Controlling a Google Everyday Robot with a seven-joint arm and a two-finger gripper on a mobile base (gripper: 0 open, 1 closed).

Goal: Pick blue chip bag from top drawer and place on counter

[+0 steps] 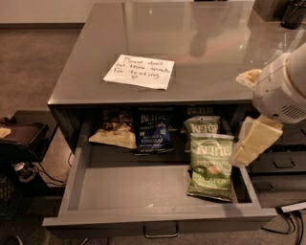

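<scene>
The blue chip bag (154, 130), dark navy with white lettering, lies at the back of the open top drawer (143, 191), partly under the counter's edge. A tan and brown snack bag (114, 131) lies to its left. One green bag (202, 125) lies to its right, and another (212, 165) lies further forward. The glossy grey counter (201, 52) bears a white handwritten note (139, 72). My gripper (246, 150), cream coloured under a white wrist, hangs over the drawer's right side beside the front green bag, well right of the blue bag.
The drawer's front panel has a small metal handle (161, 232). Darker drawers with black handles (284, 162) stand to the right. A black object (21, 139) and cables sit on the floor at the left. A dark item (291, 12) stands on the counter's far right corner.
</scene>
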